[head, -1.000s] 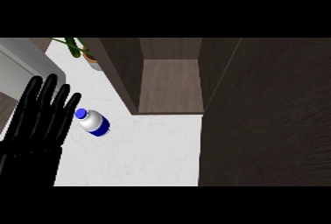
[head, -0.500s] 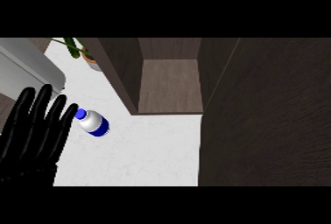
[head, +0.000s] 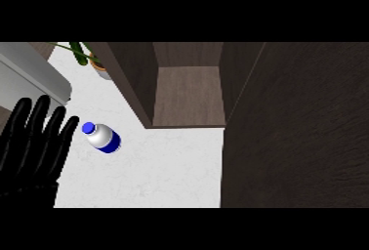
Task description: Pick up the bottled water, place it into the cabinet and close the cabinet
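A: Looking big to small: open cabinet point(head: 189, 95) up top, door point(head: 299, 127) swung out right, white counter point(head: 151, 176), left hand point(head: 32, 146) flat, fingers straight, holding nothing. Slid lower-left, away from the bottled water point(head: 102, 137).

B: So no pickup yet. Blue band, no readable writing.

A single head view looks steeply down on the white counter point(head: 144, 176), from close above. The robot's own side is at six o'clock and the far side at twelve. The left hand point(head: 32, 146) enters from about eight o'clock, filling the lower left corner. The open cabinet point(head: 189, 95) lies toward twelve o'clock, its dark door point(head: 296, 127) covering the three o'clock side. A potted plant point(head: 90, 56) sits at eleven o'clock.
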`<action>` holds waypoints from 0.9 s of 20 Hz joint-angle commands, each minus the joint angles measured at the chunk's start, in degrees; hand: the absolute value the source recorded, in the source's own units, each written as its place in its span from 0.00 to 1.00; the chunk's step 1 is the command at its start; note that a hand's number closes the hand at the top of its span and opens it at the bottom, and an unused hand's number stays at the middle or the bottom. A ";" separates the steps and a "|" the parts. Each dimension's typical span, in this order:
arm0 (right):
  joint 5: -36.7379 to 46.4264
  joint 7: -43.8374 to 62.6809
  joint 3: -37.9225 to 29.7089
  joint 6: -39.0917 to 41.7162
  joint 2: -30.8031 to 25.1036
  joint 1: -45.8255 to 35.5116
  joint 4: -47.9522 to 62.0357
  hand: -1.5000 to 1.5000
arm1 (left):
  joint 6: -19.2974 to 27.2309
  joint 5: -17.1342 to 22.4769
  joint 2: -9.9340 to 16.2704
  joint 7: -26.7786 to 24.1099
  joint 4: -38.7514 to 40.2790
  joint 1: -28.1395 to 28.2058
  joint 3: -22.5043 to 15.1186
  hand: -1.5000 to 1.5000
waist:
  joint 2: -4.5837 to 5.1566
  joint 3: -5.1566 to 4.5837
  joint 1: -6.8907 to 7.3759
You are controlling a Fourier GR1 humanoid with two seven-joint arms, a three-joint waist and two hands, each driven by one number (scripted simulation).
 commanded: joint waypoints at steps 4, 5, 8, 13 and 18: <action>-8.00 4.35 0.91 -1.75 1.81 3.78 -11.66 0.00 | -0.55 1.82 1.70 -4.05 0.59 4.04 5.95 0.00 | 0.14 -0.08 0.32; -11.69 5.88 -2.77 -1.87 -0.79 1.76 -12.00 0.00 | -0.26 1.29 2.87 0.00 -0.87 2.35 8.31 0.00 | 0.13 -0.05 0.35; -10.16 3.76 -1.84 -0.10 0.47 5.98 -12.52 0.00 | -3.18 7.48 3.69 -4.46 1.53 6.08 11.20 0.00 | 0.12 -0.12 0.08; -11.24 -1.38 -3.26 3.77 1.28 11.29 -11.52 0.00 | -4.83 8.38 3.84 -8.80 5.21 11.37 12.78 0.00 | -0.05 -0.07 -0.50; -12.75 -0.52 -5.05 3.41 -0.85 8.72 -11.20 0.00 | -8.37 12.27 3.46 -17.90 14.85 11.80 16.44 0.00 | 0.13 -0.11 -0.02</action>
